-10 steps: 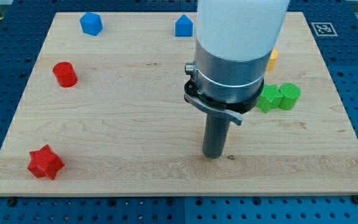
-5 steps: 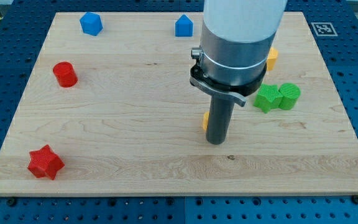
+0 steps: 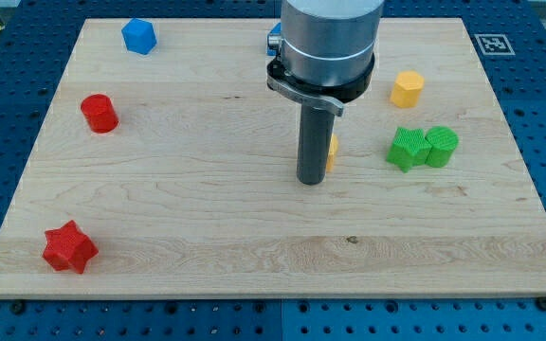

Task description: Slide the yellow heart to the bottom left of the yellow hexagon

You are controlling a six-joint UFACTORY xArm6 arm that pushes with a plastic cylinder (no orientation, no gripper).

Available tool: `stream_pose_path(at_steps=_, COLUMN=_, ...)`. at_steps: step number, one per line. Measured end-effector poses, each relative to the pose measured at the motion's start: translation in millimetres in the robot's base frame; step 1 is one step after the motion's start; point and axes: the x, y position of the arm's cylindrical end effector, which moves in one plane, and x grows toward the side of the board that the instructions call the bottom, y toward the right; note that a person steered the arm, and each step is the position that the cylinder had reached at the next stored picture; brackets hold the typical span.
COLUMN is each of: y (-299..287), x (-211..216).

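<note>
I am looking down across a pale wooden board (image 3: 159,218) on a blue perforated table.

Nearest, at the view's bottom left, a red star-shaped block (image 3: 69,247) sits alone.

In the middle of the board stands my dark straight rod. I have no pincer, so nothing opens, closes or is held. My tip (image 3: 311,180) rests on the wood.

Just behind the rod and to the view's right, a sliver of the small yellow heart block (image 3: 332,150) shows. Most of it is hidden by the rod, and it looks to be touching the rod or very nearly so. So the heart lies on the upper-right side of my tip.

Further right, a green star-shaped block (image 3: 406,149) and a green cylinder block (image 3: 442,146) sit touching each other.

Above them, toward the view's top right, is the yellow hexagon block (image 3: 407,88). From the heart it lies up and to the right, well apart. I judge the heart is already on the hexagon's lower-left side and only needs closing in along that diagonal, which suits where my tip stands.

At the left edge is a red cylinder block (image 3: 99,113). Farthest away are a blue hexagon-like block (image 3: 138,35) and a blue block (image 3: 272,38) mostly hidden by my arm.
</note>
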Motion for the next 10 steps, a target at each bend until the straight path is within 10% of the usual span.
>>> stream_pose_path(at_steps=10, y=48.3, x=-57.4)
